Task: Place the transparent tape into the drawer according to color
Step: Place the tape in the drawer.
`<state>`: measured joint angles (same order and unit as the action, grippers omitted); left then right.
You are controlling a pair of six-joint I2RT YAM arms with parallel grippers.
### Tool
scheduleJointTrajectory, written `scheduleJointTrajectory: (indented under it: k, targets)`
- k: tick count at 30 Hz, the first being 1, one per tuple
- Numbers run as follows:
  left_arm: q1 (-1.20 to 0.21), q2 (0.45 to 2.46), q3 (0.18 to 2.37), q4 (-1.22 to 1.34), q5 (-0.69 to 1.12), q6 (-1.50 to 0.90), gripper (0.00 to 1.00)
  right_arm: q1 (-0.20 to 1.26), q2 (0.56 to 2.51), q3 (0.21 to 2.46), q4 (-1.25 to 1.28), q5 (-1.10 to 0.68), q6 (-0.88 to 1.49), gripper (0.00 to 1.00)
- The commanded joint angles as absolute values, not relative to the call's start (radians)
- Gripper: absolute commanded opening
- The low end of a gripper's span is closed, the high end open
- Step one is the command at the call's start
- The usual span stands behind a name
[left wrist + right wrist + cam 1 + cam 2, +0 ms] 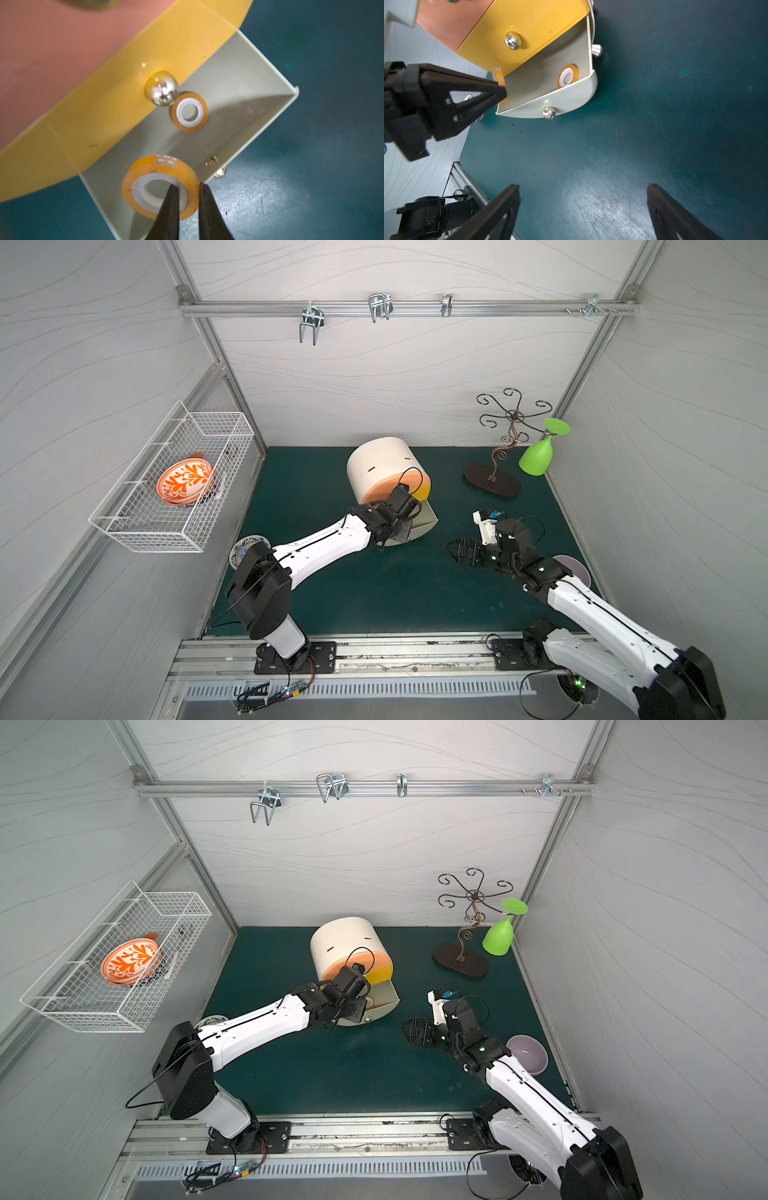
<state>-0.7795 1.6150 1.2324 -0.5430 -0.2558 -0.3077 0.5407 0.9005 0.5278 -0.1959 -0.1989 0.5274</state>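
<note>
In the left wrist view my left gripper is shut on an orange roll of transparent tape: one finger goes through its white core, the other presses its outer rim. The roll hangs over the near corner of the pulled-out pale drawer. A second orange roll lies flat on the drawer floor, below the yellow drawer front. The right wrist view shows the same held roll, the lying roll and the drawer. My right gripper is open above bare mat, right of the drawer.
The round cream cabinet stands mid-back on the green mat. A curly metal stand and a tipped green goblet are at back right. A purple bowl lies behind my right arm. A wire basket hangs on the left wall.
</note>
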Motion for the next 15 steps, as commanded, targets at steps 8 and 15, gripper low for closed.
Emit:
scheduleJointTrajectory:
  k: [8,15]
  targets:
    - [-0.774,1.630,1.220,-0.487,-0.279,-0.303,0.42,0.533,0.906,0.519,-0.199,-0.202,0.532,0.99]
    - [-0.774,1.559,1.212,-0.511,-0.269,-0.307,0.65,0.544,0.945,0.519,-0.166,-0.224,0.518,0.99]
